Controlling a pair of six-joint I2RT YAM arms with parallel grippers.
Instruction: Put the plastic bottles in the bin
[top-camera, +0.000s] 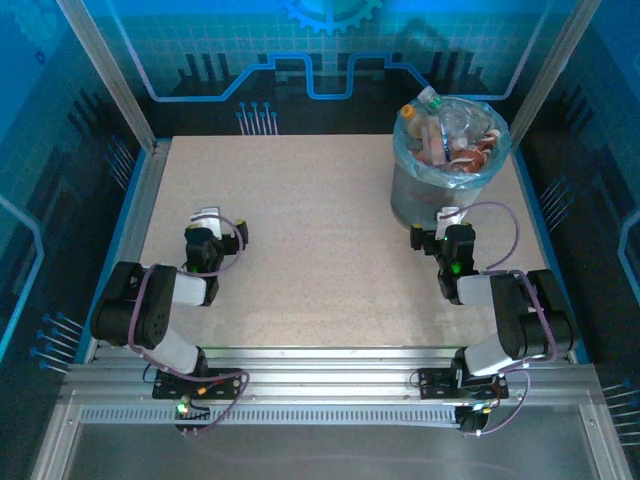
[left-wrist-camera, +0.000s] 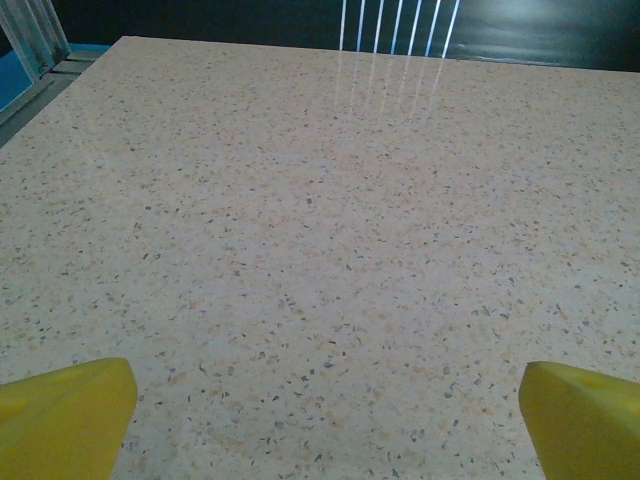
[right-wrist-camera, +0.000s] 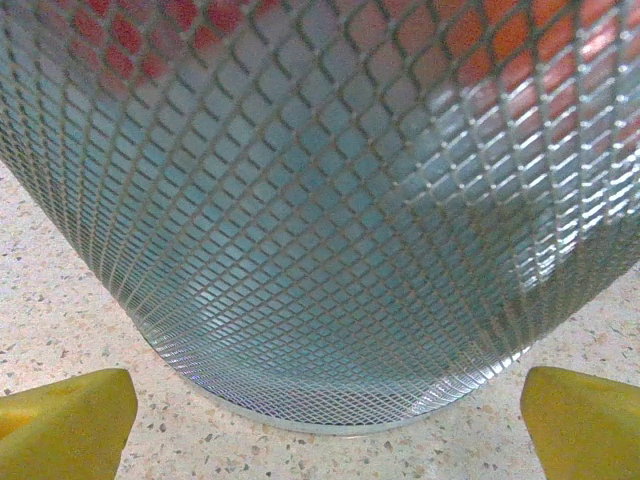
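Left claw (top-camera: 207, 214) and right claw (top-camera: 449, 216), mine: both spread wide, holding nothing. Bottles (top-camera: 452, 138): heaped in the bin (top-camera: 412, 192), far-right corner of the table (top-camera: 320, 240). I judge the job finished, nothing left to collect.

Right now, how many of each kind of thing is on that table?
Robot arms: 2 (left arm, right arm)
Wire-mesh bin: 1
Blue bag lining it: 1
Plastic bottles: heaped in the bin, too jumbled to count
Total: 4, plus the bottles
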